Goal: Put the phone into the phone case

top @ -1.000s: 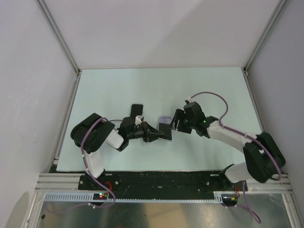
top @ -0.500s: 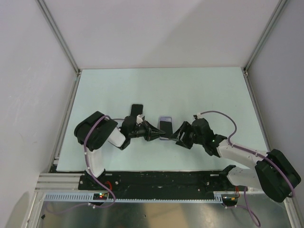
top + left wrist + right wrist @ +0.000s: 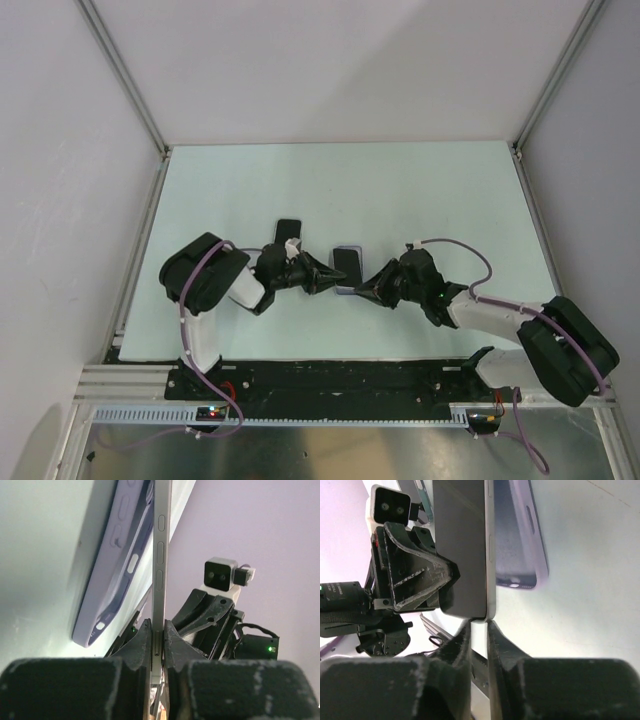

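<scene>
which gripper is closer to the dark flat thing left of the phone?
Left: the left gripper lies just in front of the dark flat object; the right gripper is farther right, beyond the phone.

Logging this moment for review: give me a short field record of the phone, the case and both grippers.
phone: held roughly flat over the case, not seated
case: purple, lying on the table, empty
left gripper: jaws shut on phone
right gripper: jaws nearly shut, empty, just off phone's near end
</scene>
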`<state>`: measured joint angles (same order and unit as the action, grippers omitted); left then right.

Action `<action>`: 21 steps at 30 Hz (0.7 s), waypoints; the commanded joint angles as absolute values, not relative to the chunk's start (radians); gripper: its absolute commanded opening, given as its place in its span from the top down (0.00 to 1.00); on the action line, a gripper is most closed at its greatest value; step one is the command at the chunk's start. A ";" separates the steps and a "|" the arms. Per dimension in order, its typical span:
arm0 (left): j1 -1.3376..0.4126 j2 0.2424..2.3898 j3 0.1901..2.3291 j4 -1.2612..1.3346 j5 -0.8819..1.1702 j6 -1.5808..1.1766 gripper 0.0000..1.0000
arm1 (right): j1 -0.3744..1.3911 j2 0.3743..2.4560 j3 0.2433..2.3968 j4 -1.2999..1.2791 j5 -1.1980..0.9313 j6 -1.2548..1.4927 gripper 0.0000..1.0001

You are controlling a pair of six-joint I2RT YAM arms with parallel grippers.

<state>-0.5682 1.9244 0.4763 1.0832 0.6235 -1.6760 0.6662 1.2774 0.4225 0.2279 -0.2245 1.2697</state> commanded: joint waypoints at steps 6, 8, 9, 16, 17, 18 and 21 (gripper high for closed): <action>-0.587 1.892 0.468 1.102 0.697 -1.707 0.79 | 0.655 1.341 0.426 0.329 -0.192 1.280 0.94; -0.586 1.880 0.461 1.102 0.697 -1.704 0.74 | 0.647 1.356 0.426 0.335 -0.200 1.279 0.95; -0.585 1.876 0.458 1.102 0.696 -1.703 0.72 | 0.646 1.362 0.426 0.336 -0.204 1.279 0.96; -0.583 1.855 0.431 1.099 0.692 -1.691 0.64 | 0.636 1.393 0.426 0.340 -0.208 1.274 0.96; -0.580 1.855 0.429 1.098 0.691 -1.686 0.64 | 0.638 1.395 0.426 0.341 -0.208 1.273 0.97; -0.578 1.855 0.429 1.096 0.692 -1.682 0.64 | 0.640 1.394 0.426 0.340 -0.207 1.273 0.97; -0.573 1.863 0.434 1.078 0.691 -1.665 0.67 | 0.656 1.387 0.425 0.325 -0.196 1.266 0.97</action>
